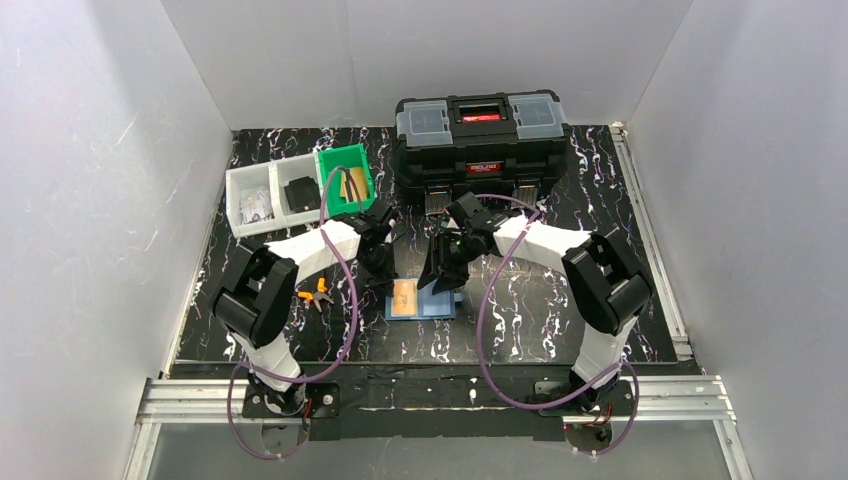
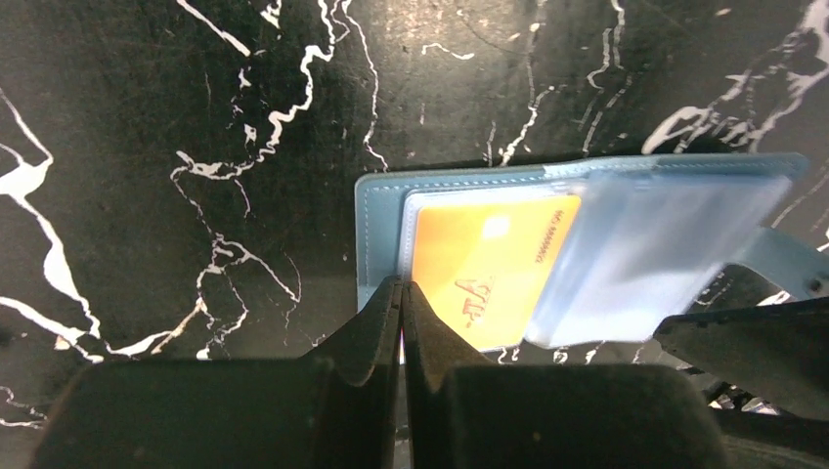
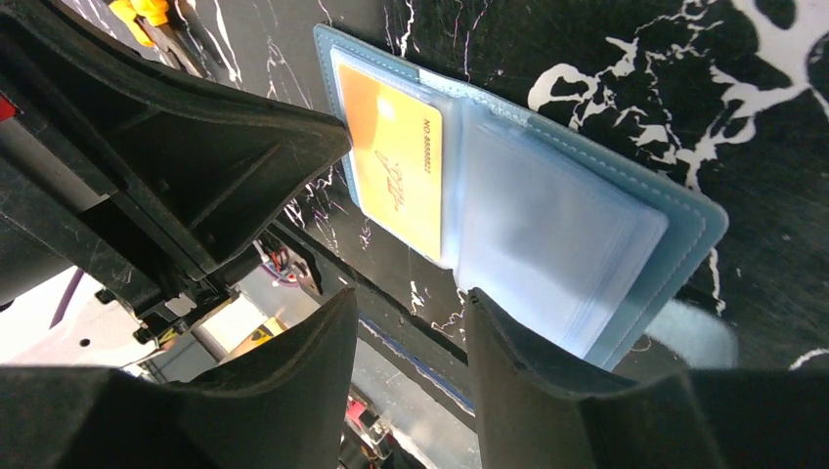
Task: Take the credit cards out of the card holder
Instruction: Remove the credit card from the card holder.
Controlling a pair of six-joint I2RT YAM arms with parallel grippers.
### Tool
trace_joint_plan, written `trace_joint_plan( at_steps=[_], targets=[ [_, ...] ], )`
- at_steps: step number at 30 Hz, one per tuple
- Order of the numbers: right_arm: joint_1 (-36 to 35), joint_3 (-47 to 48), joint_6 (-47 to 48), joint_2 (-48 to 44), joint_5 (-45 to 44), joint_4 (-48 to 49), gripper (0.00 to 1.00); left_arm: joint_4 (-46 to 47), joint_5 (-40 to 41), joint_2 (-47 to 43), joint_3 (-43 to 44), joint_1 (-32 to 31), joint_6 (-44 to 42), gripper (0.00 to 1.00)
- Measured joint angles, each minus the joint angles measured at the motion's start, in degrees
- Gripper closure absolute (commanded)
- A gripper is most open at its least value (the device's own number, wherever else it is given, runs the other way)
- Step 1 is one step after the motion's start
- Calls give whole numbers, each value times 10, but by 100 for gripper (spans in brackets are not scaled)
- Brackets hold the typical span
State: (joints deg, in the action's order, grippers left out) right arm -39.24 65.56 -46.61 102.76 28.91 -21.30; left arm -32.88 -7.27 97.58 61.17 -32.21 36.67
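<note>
Card holder (image 1: 438,306) lies open on the marbled table (image 1: 560,320) between the arms from above, orange card (image 1: 403,297) in its left panel; the left wrist view shows left gripper (image 2: 401,293) closed tight at its near edge; the right wrist view shows right gripper (image 3: 406,313) parted, empty, near it.

**Black marbled table with boxes at the back, wallet in the middle**

The table (image 1: 530,335) has a black top veined with white. At its far edge stands a big black toolbox (image 1: 481,140) with grey lid compartments. To the left of it sit a green bin (image 1: 326,180) and, touching that bin's left side, a white divided tray (image 1: 237,200). Orange-handled pliers (image 1: 315,293) lie towards the near left. The card holder (image 1: 437,304) lies open and flat near the centre, its light blue inner panels facing up, well apart from the boxes.
</note>
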Motion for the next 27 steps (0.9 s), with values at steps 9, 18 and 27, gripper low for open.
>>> trace_joint_plan(
  at_steps=[9,18,27],
  targets=[
    [-6,0,1,36,9,10,50,32,-11,7,-21,-13,21,100],
    [-6,-13,3,42,9,31,56,43,-17,12,-21,-25,44,100],
    [-6,-34,3,51,11,40,69,39,-17,16,-18,-25,53,100]
  ],
)
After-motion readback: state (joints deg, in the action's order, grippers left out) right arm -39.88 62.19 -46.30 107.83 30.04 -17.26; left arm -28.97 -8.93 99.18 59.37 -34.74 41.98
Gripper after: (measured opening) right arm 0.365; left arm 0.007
